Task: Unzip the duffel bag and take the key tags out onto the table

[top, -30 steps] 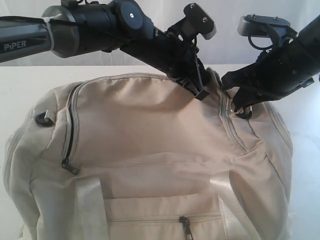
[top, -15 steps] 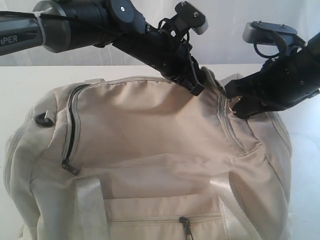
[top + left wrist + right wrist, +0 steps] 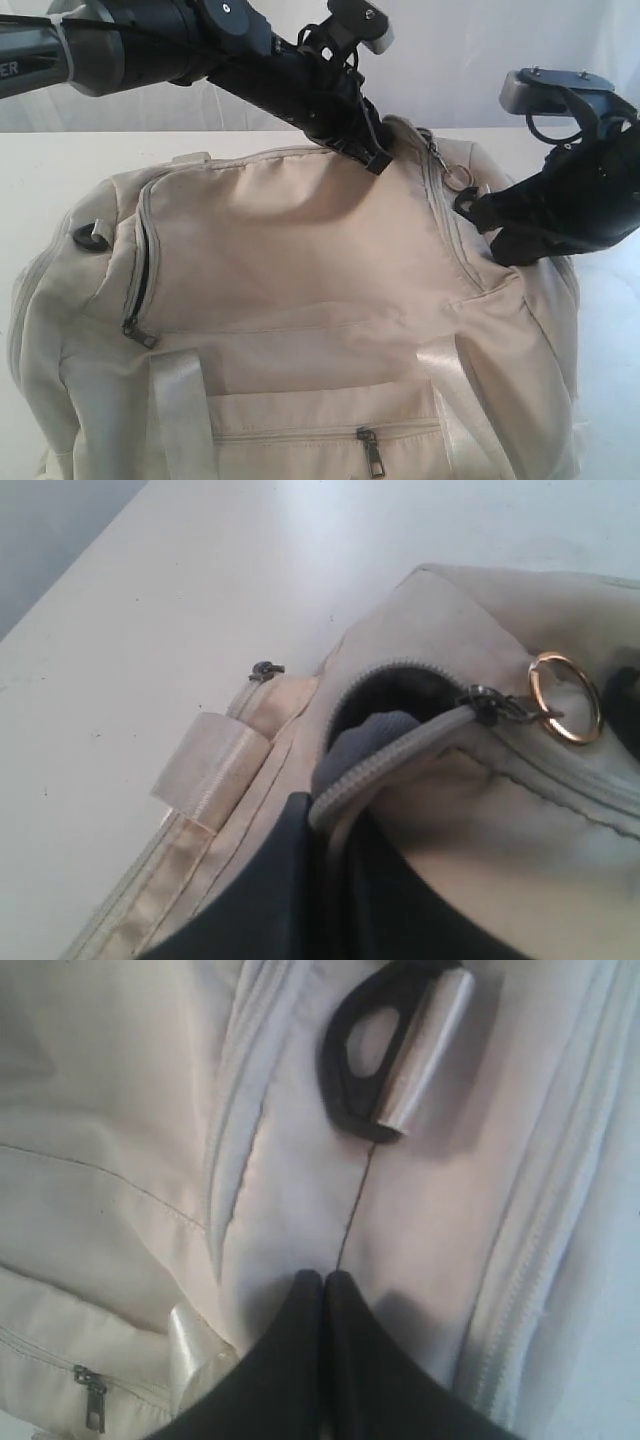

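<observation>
The cream duffel bag (image 3: 300,260) fills the white table (image 3: 40,170). My left gripper (image 3: 372,158) is at the bag's top far edge, shut on the fabric beside the main zipper. In the left wrist view the zipper tape runs between the fingers of the left gripper (image 3: 335,815). A short gap (image 3: 390,695) there shows dark lining. The zipper pull with its gold ring (image 3: 456,178) (image 3: 566,698) hangs free. My right gripper (image 3: 470,205) is shut and empty just right of the ring, and its closed tips (image 3: 325,1278) rest over the bag's end panel. The key tags are hidden.
A black D-ring (image 3: 362,1060) on a webbing loop sits on the end panel near the right gripper, and another D-ring (image 3: 88,237) is at the bag's left end. A side pocket zipper (image 3: 140,270) and a front pocket pull (image 3: 370,450) face the camera. Bare table (image 3: 200,570) lies behind the bag.
The right gripper has come off the ringed zipper pull and drawn back to the right, shut. The left gripper has lifted the bag's edge up and to the left.
</observation>
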Robot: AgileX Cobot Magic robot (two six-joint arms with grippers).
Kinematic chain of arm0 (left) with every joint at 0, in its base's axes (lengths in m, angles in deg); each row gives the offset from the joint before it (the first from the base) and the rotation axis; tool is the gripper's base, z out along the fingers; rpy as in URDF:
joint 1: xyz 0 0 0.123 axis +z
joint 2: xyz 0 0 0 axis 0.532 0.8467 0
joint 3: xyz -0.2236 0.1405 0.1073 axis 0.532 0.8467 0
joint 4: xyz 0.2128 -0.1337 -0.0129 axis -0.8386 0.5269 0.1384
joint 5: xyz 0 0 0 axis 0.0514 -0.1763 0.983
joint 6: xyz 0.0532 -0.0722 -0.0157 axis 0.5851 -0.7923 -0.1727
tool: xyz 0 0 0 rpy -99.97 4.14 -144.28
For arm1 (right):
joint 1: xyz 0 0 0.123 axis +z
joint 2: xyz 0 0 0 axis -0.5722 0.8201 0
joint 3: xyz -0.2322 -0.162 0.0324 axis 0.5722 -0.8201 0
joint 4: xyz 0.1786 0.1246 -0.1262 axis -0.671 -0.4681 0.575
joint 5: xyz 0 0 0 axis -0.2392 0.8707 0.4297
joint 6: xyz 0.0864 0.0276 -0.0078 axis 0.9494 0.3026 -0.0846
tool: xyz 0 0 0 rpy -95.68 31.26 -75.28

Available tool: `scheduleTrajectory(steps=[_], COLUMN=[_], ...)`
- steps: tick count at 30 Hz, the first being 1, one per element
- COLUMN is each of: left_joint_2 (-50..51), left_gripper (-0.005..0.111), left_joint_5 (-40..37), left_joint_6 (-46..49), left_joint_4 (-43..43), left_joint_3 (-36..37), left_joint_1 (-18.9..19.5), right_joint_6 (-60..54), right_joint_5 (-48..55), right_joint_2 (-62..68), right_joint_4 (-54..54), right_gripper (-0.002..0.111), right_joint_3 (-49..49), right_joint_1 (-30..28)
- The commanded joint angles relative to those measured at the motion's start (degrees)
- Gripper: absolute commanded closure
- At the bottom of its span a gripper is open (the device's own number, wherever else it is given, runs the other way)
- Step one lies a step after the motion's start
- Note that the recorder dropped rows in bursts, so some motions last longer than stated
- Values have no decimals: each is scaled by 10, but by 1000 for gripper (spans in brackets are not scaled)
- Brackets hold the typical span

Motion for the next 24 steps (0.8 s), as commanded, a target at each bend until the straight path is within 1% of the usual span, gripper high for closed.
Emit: scheduleTrajectory(steps=[1, 5, 8, 10, 13, 14, 16, 20, 24], left_joint_2=[-9, -9, -9, -9, -11, -12, -17, -30, -36], left_gripper=[107, 107, 107, 107, 107, 107, 107, 107, 107], left_joint_5=[-17, -40, -58, -68, -69, -68, -63, -56, -59], left_joint_6=[-1, -1, -1, -1, -7, -9, -16, -18, -16], left_joint_4=[2, 2, 2, 2, 4, 7, 8, 8, 6], left_joint_3=[-3, -3, -3, -3, -3, -3, -3, -3, -3], left_joint_1=[2, 2, 2, 2, 2, 2, 2, 2, 2], right_joint_6=[-10, -28, -40, -81, -154, -176, -201, -246, -295], right_joint_5=[-31, -110, -162, -186, -186, -186, -186, -202, -247], right_joint_2=[-14, -29, -28, -21, -8, -1, 10, 38, 60], right_joint_4=[7, 8, 2, -12, -42, -50, -59, -98, -117], right_gripper=[108, 107, 96, 83, 60, 55, 52, 53, 53], right_joint_3=[0, 13, 20, 19, 18, 18, 18, 18, 18], right_joint_1=[-3, -3, -3, -3, -3, -3, -3, -3, -3])
